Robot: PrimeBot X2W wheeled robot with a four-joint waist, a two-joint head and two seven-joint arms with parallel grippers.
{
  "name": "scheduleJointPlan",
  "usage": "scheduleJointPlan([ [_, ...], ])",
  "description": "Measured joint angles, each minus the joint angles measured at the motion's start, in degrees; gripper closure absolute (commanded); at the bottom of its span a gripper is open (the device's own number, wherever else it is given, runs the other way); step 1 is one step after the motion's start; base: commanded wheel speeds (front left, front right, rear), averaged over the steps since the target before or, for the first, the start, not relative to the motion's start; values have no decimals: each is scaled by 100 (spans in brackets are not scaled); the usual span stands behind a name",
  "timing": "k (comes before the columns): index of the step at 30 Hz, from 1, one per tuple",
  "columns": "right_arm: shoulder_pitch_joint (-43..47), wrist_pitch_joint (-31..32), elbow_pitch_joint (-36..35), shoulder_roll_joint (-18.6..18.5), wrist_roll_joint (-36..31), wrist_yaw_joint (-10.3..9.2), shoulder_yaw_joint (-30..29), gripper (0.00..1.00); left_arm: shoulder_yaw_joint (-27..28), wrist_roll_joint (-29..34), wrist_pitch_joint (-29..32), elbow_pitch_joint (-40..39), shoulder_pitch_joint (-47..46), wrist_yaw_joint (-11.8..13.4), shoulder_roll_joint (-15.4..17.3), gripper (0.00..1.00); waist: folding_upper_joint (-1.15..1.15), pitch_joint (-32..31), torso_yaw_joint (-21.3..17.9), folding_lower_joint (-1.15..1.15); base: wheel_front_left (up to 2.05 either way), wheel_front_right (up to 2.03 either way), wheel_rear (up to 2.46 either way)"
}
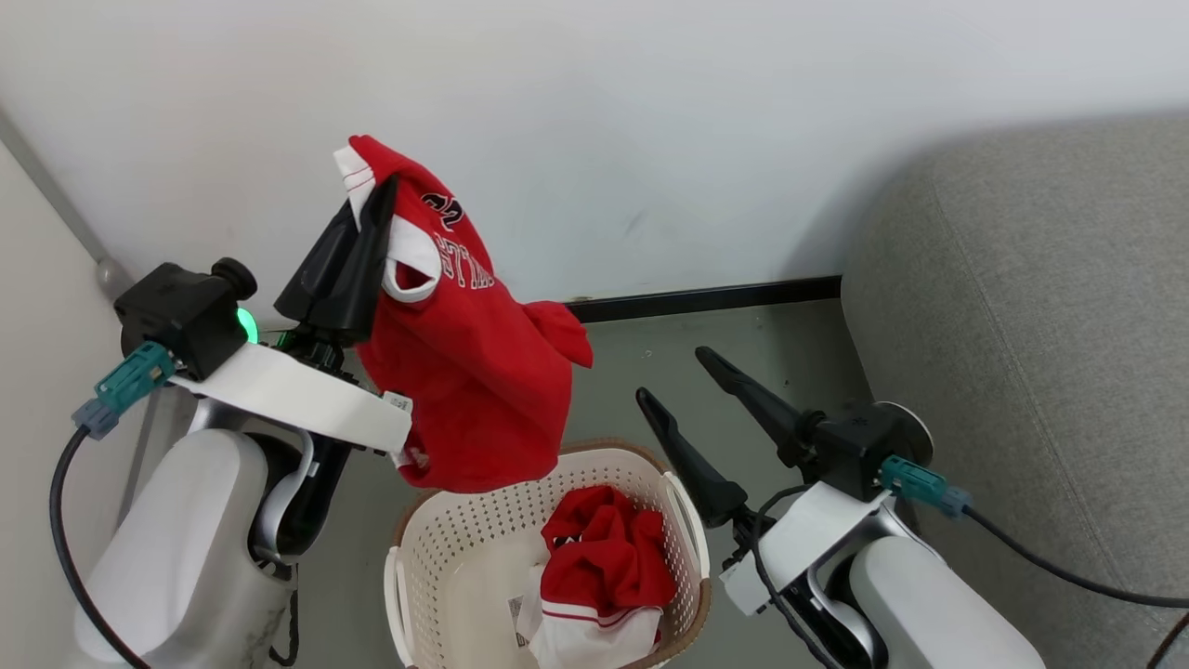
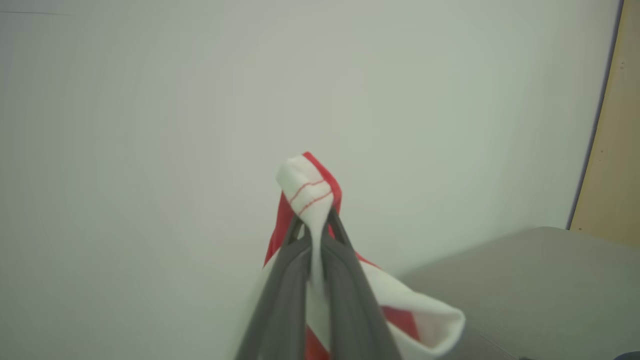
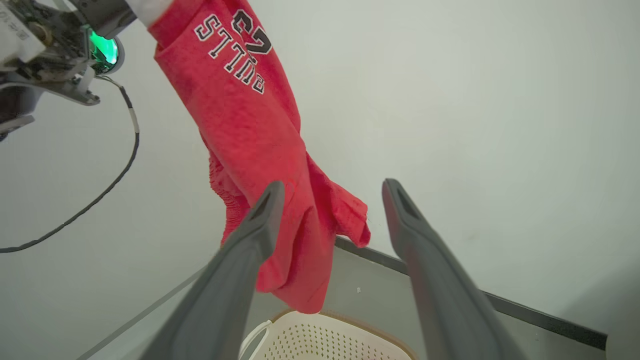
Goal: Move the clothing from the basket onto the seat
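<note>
One basket (image 1: 437,557) sits at six o'clock in the head view, and one seat (image 1: 1040,325) at three o'clock. There are at least two pieces of red clothing: one hanging garment (image 1: 474,390) toward ten o'clock and one heap (image 1: 604,567) inside the basket, its own piece count unclear. There are two grippers: the left gripper (image 1: 385,190) at ten o'clock and the right gripper (image 1: 671,373) at four.

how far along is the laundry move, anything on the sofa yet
Done: no clothing lies on the visible part of the grey sofa. In hand: the left tool is shut on one red garment, which hangs above the basket. Left: carrying it over to the sofa, then the red-and-white garment lying in the basket. The right tool is open, holding nothing.
</note>
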Motion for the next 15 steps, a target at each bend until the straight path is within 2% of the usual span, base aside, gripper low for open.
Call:
scheduleJointPlan([
  [7,-210,0,-25,-2,41,0,536,0,-224,37,193,-105,-221,5,-183,100,0,29,-75,0,0,0,0],
  [15,-460,0,31,-12,22,0,657,0,-533,53,354,-231,-464,24,-421,100,0,61,-88,0,0,0,0],
])
